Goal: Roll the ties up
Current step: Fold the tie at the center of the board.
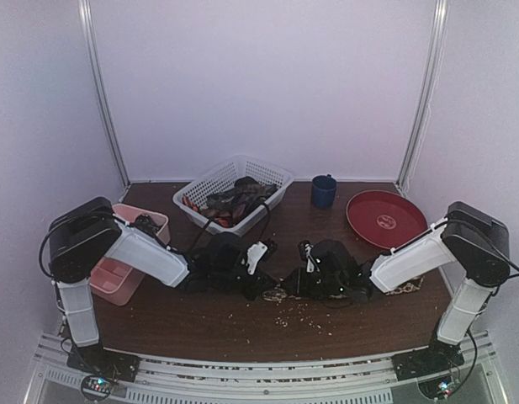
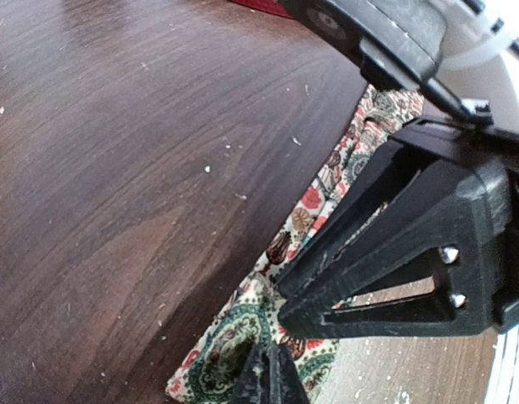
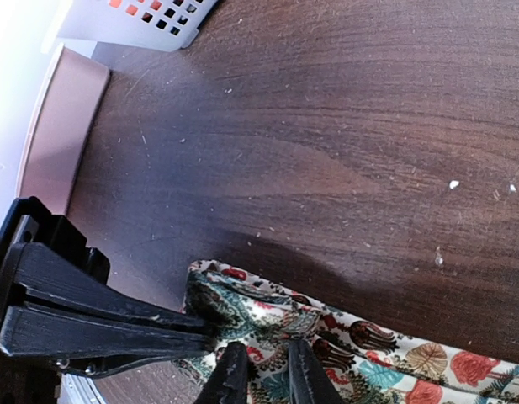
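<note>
A cream tie (image 2: 217, 349) with a green and red paisley-floral print lies on the dark wood table, its end near the middle (image 1: 275, 295). My left gripper (image 2: 270, 374) is shut on that end, the fingertips pressed together on the cloth. My right gripper (image 3: 267, 379) meets it from the other side, its two fingers (image 2: 368, 252) narrowed onto a bunched fold of the same tie (image 3: 368, 345). The left gripper's fingers (image 3: 108, 324) touch the folded edge. From above, the left gripper (image 1: 263, 282) and right gripper (image 1: 293, 282) almost meet tip to tip. More ties (image 1: 238, 200) fill the basket.
A white lattice basket (image 1: 210, 178) stands at the back centre. A pink tray (image 1: 116, 290) sits under the left arm. A blue cup (image 1: 324, 191) and a red plate (image 1: 385, 219) are at the back right. Crumbs speckle the table front.
</note>
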You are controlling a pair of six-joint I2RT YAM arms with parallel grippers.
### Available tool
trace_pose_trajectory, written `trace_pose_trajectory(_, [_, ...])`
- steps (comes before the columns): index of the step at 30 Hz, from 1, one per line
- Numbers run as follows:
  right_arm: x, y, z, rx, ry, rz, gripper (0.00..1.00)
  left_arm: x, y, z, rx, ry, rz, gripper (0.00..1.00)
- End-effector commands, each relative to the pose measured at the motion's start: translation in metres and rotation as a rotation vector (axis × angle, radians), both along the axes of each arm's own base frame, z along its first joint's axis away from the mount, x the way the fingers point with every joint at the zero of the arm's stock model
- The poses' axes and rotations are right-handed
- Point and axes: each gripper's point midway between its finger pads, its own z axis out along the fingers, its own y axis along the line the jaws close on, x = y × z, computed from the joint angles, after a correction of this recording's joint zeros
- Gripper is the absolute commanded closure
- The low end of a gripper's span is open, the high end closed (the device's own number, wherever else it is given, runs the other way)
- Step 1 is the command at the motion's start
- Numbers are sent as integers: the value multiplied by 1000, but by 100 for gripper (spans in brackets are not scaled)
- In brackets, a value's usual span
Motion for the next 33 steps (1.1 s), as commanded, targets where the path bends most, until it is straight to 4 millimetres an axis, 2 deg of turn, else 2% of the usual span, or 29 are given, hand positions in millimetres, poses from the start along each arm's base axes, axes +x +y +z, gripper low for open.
trace_pose_trajectory(1, [-2, -2, -12, -41, 21, -3, 83, 8, 5, 26, -57, -44, 66, 95])
trace_pose_trajectory(7, [-4, -5, -16, -49, 25, -4, 84, 19, 26, 20, 15, -48, 157, 97])
trace_pose_trajectory(9, [-3, -5, -15, -45, 24, -5, 84, 18, 32, 12, 45, -39, 172, 100])
trace_pose_trajectory(16, [-4, -5, -15, -45, 25, -5, 84, 16, 49, -18, 128, 13, 228, 100])
trace_pose_trajectory(28, [-5, -6, -14, -38, 28, -12, 83, 10, 44, -34, 121, 67, 212, 100])
trace_pose_trajectory(33, [-5, -8, -14, -34, 30, -15, 82, 4, 36, -32, 70, 95, 185, 100])
